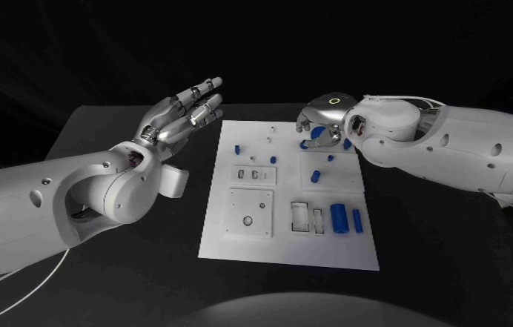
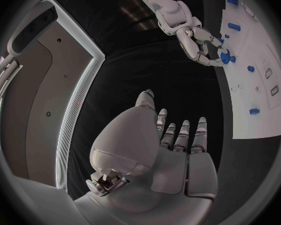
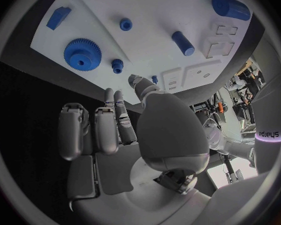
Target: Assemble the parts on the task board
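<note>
Task board (image 1: pixel 288 256) lies flat at centre of the black surface (image 1: pixel 128 282), long axis running 12 to 6 o'clock in the head view. Left hand (image 1: pixel 181 118) is raised off the surface at approx. 9 o'clock of the board, well apart from it, released, fingers straight and spread, nothing in it; left wrist view confirms the bare palm (image 2: pixel 178 160). Right hand (image 1: pixel 321 123) hangs over the board's 1 o'clock corner, fingers pointing down, just above a blue gear (image 1: pixel 316 140); right wrist view shows the fingers (image 3: pixel 106 130) apart and holding nothing, with the gear (image 3: pixel 82 54) lying flat on the board beyond them, not touched. Other blue parts on the board: large cylinder (image 1: pixel 338 218) w/ a slimmer pin (image 1: pixel 357 221) beside it at approx. 4 o'clock, short peg (image 1: pixel 316 176) near centre, small piece (image 1: pixel 236 148) toward the 10 o'clock edge. Rectangular cutouts (image 1: pixel 308 217) sit just beside the large cylinder.
</note>
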Robot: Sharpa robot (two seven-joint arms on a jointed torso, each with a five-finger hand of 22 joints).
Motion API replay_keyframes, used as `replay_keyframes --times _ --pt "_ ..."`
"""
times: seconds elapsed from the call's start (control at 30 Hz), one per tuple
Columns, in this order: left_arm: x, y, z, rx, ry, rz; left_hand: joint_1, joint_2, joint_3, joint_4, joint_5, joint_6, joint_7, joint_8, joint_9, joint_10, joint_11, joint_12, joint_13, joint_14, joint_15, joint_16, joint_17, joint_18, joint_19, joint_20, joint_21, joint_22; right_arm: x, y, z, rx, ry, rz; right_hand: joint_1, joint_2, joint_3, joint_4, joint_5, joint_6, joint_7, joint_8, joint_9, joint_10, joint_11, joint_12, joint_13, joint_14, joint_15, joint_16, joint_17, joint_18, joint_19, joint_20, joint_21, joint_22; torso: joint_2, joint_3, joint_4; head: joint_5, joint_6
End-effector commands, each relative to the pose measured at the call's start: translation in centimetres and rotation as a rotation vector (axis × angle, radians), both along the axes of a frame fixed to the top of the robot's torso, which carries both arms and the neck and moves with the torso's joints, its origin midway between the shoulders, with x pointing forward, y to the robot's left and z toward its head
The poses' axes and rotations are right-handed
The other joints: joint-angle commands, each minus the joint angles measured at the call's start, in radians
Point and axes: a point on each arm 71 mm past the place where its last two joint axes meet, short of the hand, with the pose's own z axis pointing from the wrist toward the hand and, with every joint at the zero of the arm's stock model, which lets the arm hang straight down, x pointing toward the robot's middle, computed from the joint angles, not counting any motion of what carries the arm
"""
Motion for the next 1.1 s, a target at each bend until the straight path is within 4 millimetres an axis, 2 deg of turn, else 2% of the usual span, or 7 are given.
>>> replay_keyframes --times 0.03,0.2,0.6,0.73,0.93,1.1 --pt "-0.1 -0.2 0.1 -0.006 -0.004 -0.026 0.012 0.000 0.007 0.000 0.004 0.000 0.009 0.006 0.002 -0.001 0.009 0.003 0.001 -0.001 0.007 0.003 -0.001 0.007 -0.001 0.008 0.004 0.001 0.0 0.0 -0.4 -0.015 0.024 -0.001 -0.001 -0.006 0.006 0.000 0.007 0.005 0.006 -0.003 0.002 -0.007 0.001 -0.006 0.001 -0.006 0.003 -0.007 -0.002 -0.011 -0.008 0.003 -0.005 0.008 -0.004 -0.0017 0.0008 -0.002 -0.005" --pt "0.0 -0.3 0.1 -0.004 -0.001 -0.028 0.012 0.000 0.007 0.000 0.004 0.000 0.009 0.006 0.002 -0.001 0.009 0.003 0.001 -0.001 0.007 0.003 -0.001 0.007 -0.001 0.008 0.004 0.001 0.2 0.1 -0.9 -0.012 0.033 -0.003 0.003 -0.006 0.014 -0.005 0.019 0.014 0.005 -0.001 0.009 -0.010 0.004 -0.009 0.005 -0.007 0.005 -0.008 -0.003 -0.010 -0.010 0.004 -0.007 0.008 -0.007 -0.0013 0.0026 -0.003 -0.009" --pt "0.1 -0.3 0.0 -0.003 0.005 -0.034 0.013 0.000 0.008 0.000 0.005 0.001 0.013 0.007 0.002 -0.001 0.013 0.005 0.001 -0.001 0.007 0.004 -0.001 0.007 -0.001 0.009 0.004 0.000 0.6 0.2 -1.4 -0.012 0.036 -0.007 0.015 -0.009 0.060 -0.032 0.104 0.020 0.004 -0.006 0.039 -0.006 0.007 -0.020 0.019 -0.014 0.008 -0.012 -0.011 -0.008 -0.017 0.007 -0.016 0.004 -0.013 -0.0029 0.0028 -0.003 -0.018" --pt "0.1 -0.3 0.0 -0.002 0.006 -0.034 0.014 0.001 0.008 0.000 0.005 0.001 0.014 0.007 0.002 0.000 0.015 0.006 0.002 -0.001 0.008 0.005 -0.001 0.007 -0.001 0.009 0.004 0.000 0.8 0.1 -1.6 -0.019 0.040 -0.014 0.019 -0.010 0.073 -0.041 0.120 0.019 0.005 -0.008 0.045 -0.005 0.007 -0.024 0.021 -0.014 0.008 -0.011 -0.011 -0.008 -0.017 0.008 -0.016 0.006 -0.014 -0.0041 0.0030 -0.004 -0.019" --pt "0.2 -0.4 -0.1 -0.002 0.008 -0.036 0.014 0.001 0.008 0.000 0.006 0.002 0.016 0.007 0.002 0.000 0.016 0.006 0.002 -0.001 0.008 0.005 -0.001 0.007 -0.001 0.009 0.004 0.000 1.1 -0.2 -1.8 -0.029 0.046 -0.028 0.020 -0.012 0.080 -0.046 0.121 0.015 0.006 -0.011 0.048 -0.004 0.008 -0.027 0.022 -0.016 0.009 -0.013 -0.015 -0.009 -0.015 0.008 -0.015 0.010 -0.017 -0.0051 0.0034 -0.004 -0.023" --pt "0.2 -0.4 -0.1 -0.001 0.011 -0.039 0.014 0.001 0.008 0.000 0.006 0.002 0.016 0.007 0.002 0.000 0.016 0.006 0.002 -0.001 0.008 0.005 -0.001 0.007 -0.001 0.009 0.004 0.000 1.3 -0.4 -1.9 -0.032 0.054 -0.036 0.011 -0.014 0.086 -0.048 0.090 0.011 0.007 -0.014 0.057 0.002 0.010 -0.030 0.026 -0.019 0.010 -0.016 -0.020 -0.009 -0.015 0.009 -0.016 0.012 -0.020 -0.0053 0.0041 -0.004 -0.027"
